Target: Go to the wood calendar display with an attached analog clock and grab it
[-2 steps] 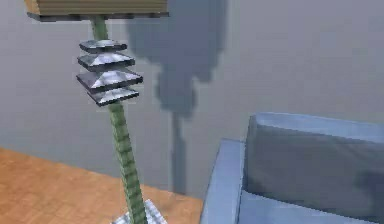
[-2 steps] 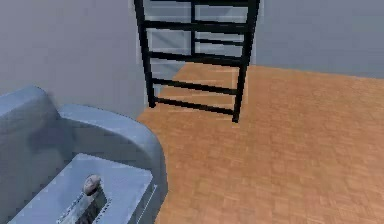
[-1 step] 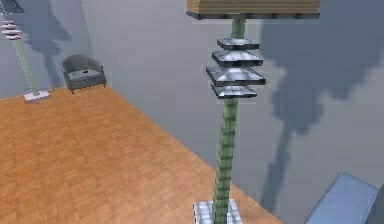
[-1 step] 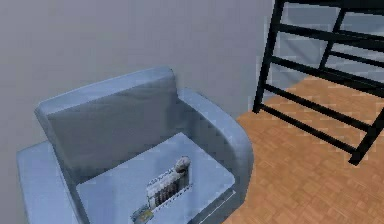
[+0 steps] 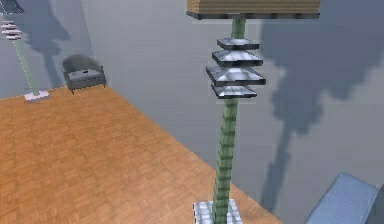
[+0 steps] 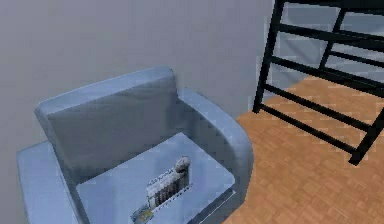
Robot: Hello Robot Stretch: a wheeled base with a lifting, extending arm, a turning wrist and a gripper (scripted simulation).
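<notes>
- The gripper: you cannot tell its state from these views.
- In the arm side view you are looking at a blue armchair (image 6: 110, 115) against a grey wall (image 6: 120, 35).
- On its seat cushion, toward the front edge and about midway between the two arms, lies a small pale slab (image 6: 166, 187) with a round part at the end nearer the armchair's back.
- That slab may be the calendar with its clock; it is too small for you to be sure.
- It lies on the cushion at a slant, apart from both arms and from the backrest.
- At this view's right stands a black frame (image 6: 320, 70) of slanting bars, well apart from the armchair, on a wood floor (image 6: 300, 175).
- In the forward view a lamp (image 5: 229, 140) rises just ahead of you: a thin green pole, a stack of grey discs partway up, a wooden shade at the top edge and a pale base at the bottom edge.
- A blue corner (image 5: 350, 200) sits at this view's lower right.
- Far off at this view's left you see a second lamp (image 5: 24, 60) near the wall.
- Just right of it, a grey chair (image 5: 84, 75) stands in the room's corner.
</notes>
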